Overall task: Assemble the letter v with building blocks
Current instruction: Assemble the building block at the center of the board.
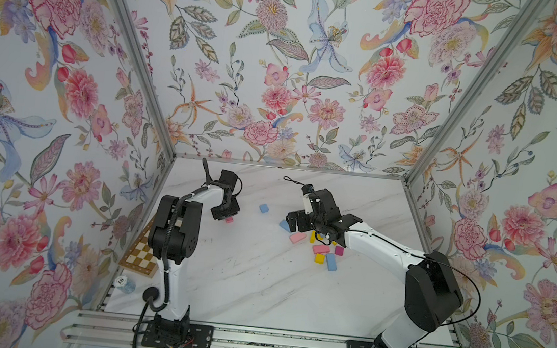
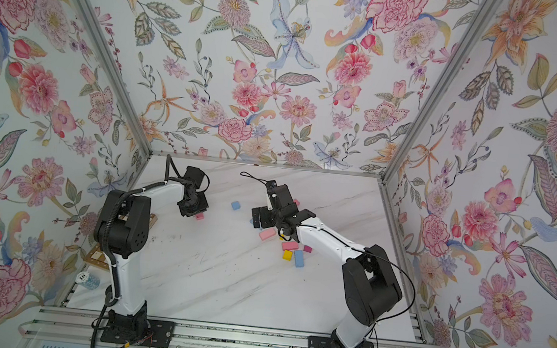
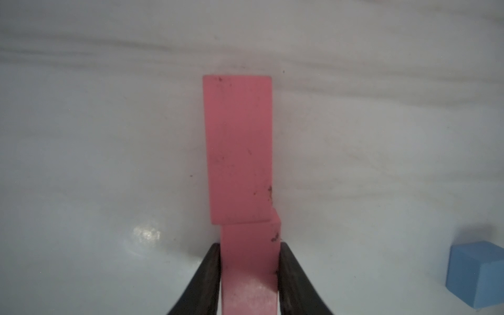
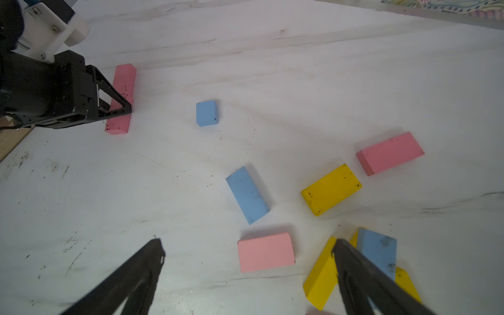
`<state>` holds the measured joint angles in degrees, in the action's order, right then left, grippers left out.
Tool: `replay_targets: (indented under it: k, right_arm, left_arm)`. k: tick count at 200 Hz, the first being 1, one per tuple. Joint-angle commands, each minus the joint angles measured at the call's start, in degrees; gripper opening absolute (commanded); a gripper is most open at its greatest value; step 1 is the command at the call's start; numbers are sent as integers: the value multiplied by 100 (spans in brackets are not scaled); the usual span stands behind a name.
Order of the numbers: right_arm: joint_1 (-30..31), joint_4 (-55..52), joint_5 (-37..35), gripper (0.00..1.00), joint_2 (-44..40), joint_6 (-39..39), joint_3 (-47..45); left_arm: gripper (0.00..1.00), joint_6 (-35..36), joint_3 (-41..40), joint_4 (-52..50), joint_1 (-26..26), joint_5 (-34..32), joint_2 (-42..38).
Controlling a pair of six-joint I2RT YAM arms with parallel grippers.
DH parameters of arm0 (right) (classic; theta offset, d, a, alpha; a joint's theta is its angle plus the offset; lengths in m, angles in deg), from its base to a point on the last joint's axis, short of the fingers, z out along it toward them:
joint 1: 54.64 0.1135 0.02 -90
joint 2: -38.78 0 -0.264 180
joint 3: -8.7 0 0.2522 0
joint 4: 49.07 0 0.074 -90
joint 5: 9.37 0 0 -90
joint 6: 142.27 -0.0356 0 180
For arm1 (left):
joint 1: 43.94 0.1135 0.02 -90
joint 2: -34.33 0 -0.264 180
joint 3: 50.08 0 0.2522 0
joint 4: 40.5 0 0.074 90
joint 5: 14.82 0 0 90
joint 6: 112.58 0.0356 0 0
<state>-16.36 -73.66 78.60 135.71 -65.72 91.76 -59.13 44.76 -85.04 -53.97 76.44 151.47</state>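
My left gripper [image 3: 249, 261] is down at the table, shut on the end of a pink block [image 3: 249, 245]. That block lies end to end with another pink block [image 3: 237, 147], slightly offset. In a top view only a pink corner [image 1: 229, 219] shows under the left gripper [image 1: 227, 213]. A blue cube [image 4: 206, 113] sits between the arms. My right gripper [image 4: 246, 242] hovers open, empty, above loose building blocks: a pink block [image 4: 266, 252], a blue oblong [image 4: 247, 195], a yellow one [image 4: 331, 189], another pink [image 4: 390, 152], and a blue block [image 4: 377, 251] resting on yellow ones [image 4: 319, 275].
A brown-and-cream checkered board [image 1: 141, 255] lies at the left edge behind the left arm. Nearer the front, a magenta block [image 1: 339, 250], a yellow square [image 1: 319, 258] and a blue oblong [image 1: 331, 261] lie beside the right arm. Floral walls enclose the marble table [image 1: 241, 284].
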Motion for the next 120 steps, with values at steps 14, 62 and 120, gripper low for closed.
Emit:
replay_targets:
  k: [14,62,120]
  right_arm:
    - [27,58,-86,99,-60,74,-84]
    - [26,65,-86,99,-68,53,-90]
    - [30,81,-81,99,-59,52,-101]
  left_arm:
    - [37,-89,-176,-110,78,11,213]
    - [37,-132,-187,-125,122,-18,178]
    - [37,-153,-203,-125,142,-9,180]
